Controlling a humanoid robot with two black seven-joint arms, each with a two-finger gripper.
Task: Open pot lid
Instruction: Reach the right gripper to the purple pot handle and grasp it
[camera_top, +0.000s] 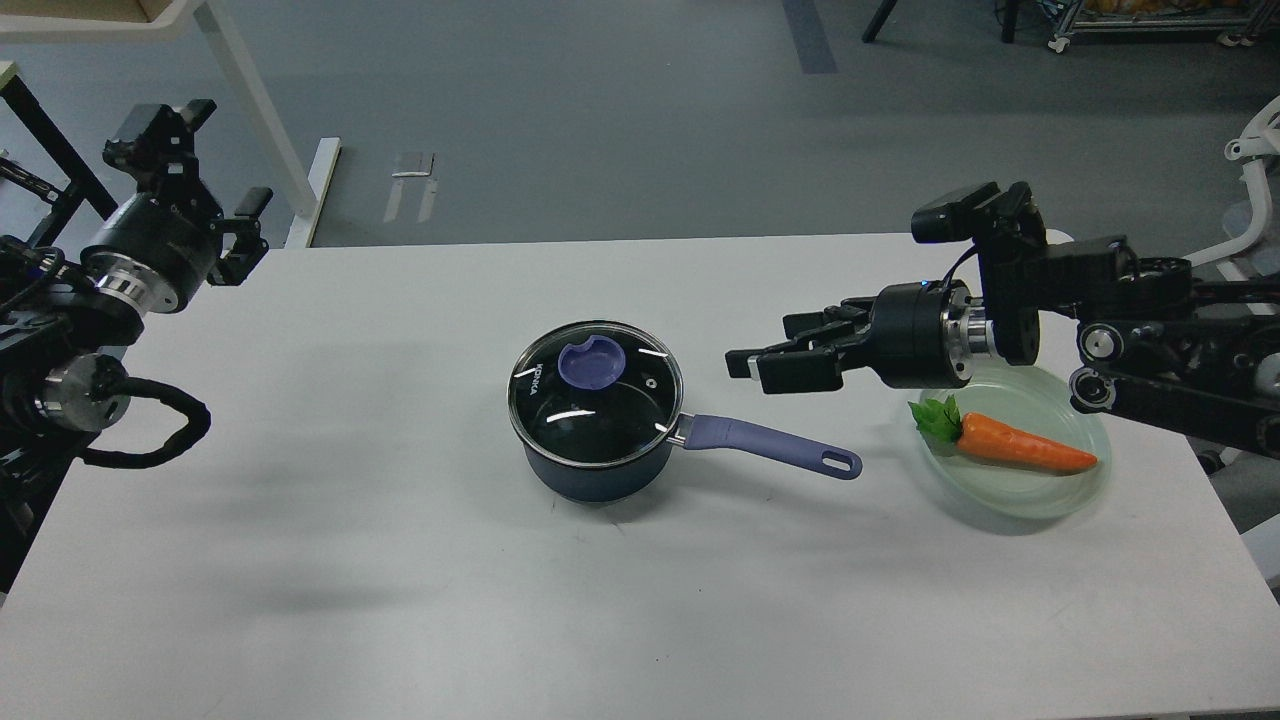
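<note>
Nearest you, the pot (600, 470) sat mid-tabletop (350, 560), the lid (597, 393) seated on it. Right of the pot, your right end effector (762, 365) hovered, fingers apart, clear of the knob (589, 364). Pinching that flat knob off-centre could let the lid slip. Far left, your left end effector (215, 165) stood open.

1 head view: high, angled forward-down over white table (400, 560); arms enter from both sides.

Lab, white table (400, 560), grey floor (600, 120), wheeled rack (1150, 25)
</note>
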